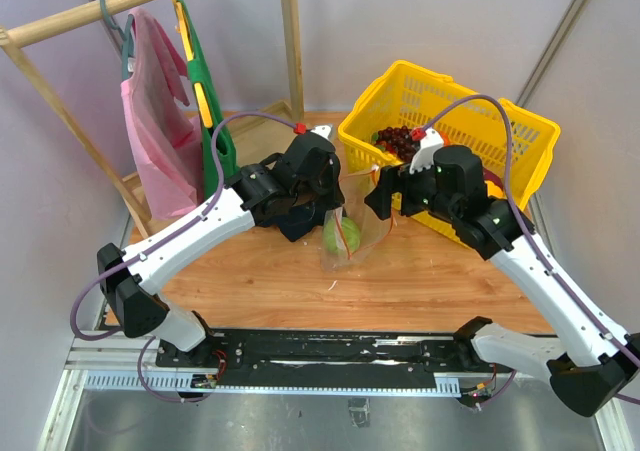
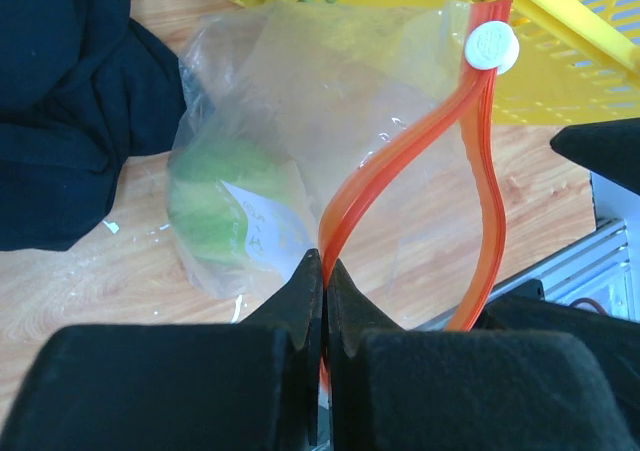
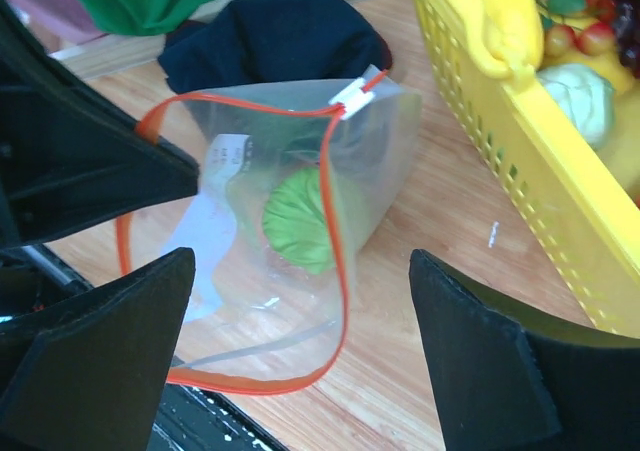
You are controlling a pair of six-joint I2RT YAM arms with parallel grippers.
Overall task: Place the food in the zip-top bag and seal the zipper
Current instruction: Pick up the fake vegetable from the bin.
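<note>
The clear zip-top bag (image 1: 350, 233) stands open on the wooden table with a pale green round food (image 2: 215, 201) inside it. My left gripper (image 2: 324, 263) is shut on the orange-red zipper (image 2: 400, 151) at the bag's mouth and holds it up. The zipper's white slider (image 2: 491, 46) sits at the far end. My right gripper (image 3: 302, 261) is open and empty, just above the open bag mouth (image 3: 250, 271). The green food (image 3: 300, 216) also shows in the right wrist view, through the mouth. In the top view the left gripper (image 1: 333, 207) and the right gripper (image 1: 373, 197) flank the bag.
A yellow basket (image 1: 520, 131) stands at the back right with more toy food, among it a yellow pepper (image 3: 500, 11) and a pale green piece (image 3: 585, 96). A dark cloth (image 2: 70, 101) lies behind the bag. Pink and green garments (image 1: 160, 131) hang on a wooden rack at the back left.
</note>
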